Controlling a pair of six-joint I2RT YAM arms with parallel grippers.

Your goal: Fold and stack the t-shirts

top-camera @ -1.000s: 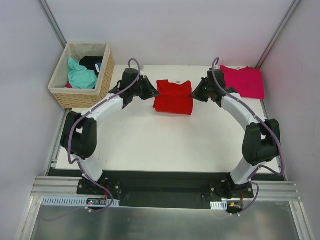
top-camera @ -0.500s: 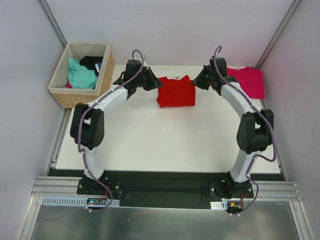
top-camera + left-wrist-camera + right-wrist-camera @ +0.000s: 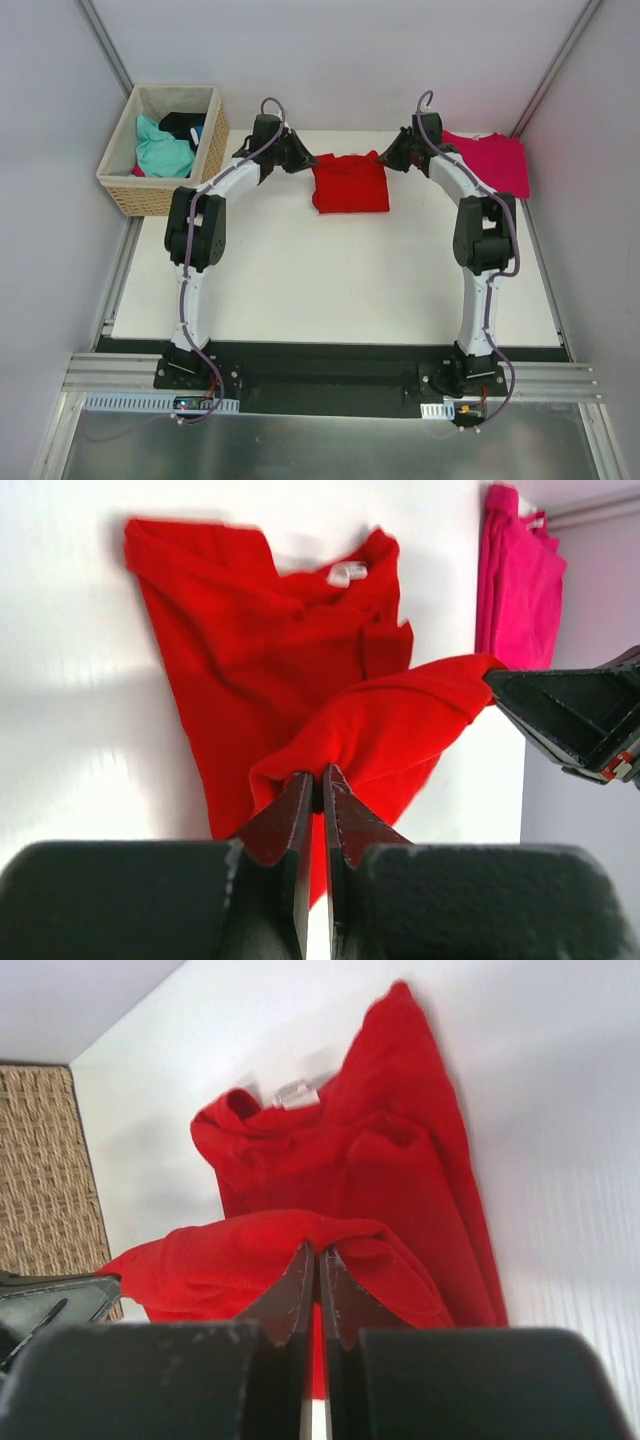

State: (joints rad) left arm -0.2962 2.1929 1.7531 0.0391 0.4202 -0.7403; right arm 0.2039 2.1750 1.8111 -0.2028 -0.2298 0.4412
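The red t-shirt (image 3: 350, 186) lies partly folded at the far middle of the table, its white neck label (image 3: 347, 573) at the far end. One edge is lifted in a band between both grippers. My left gripper (image 3: 322, 773) is shut on the band's left end, at the shirt's left near corner (image 3: 308, 160). My right gripper (image 3: 318, 1250) is shut on the other end, at the right near corner (image 3: 385, 160). The magenta-pink t-shirt (image 3: 490, 163) lies flat at the far right, right of the right gripper.
A wicker basket (image 3: 125, 180) stands at the far left corner with teal and dark clothes in it. Grey walls close in the table on three sides. Both arms stretch far out over the white table (image 3: 330, 280).
Both arms have reached farther toward the back wall, carrying the held red edge away over the rest of the shirt. The red shirt now lies nearer the back and looks shorter.
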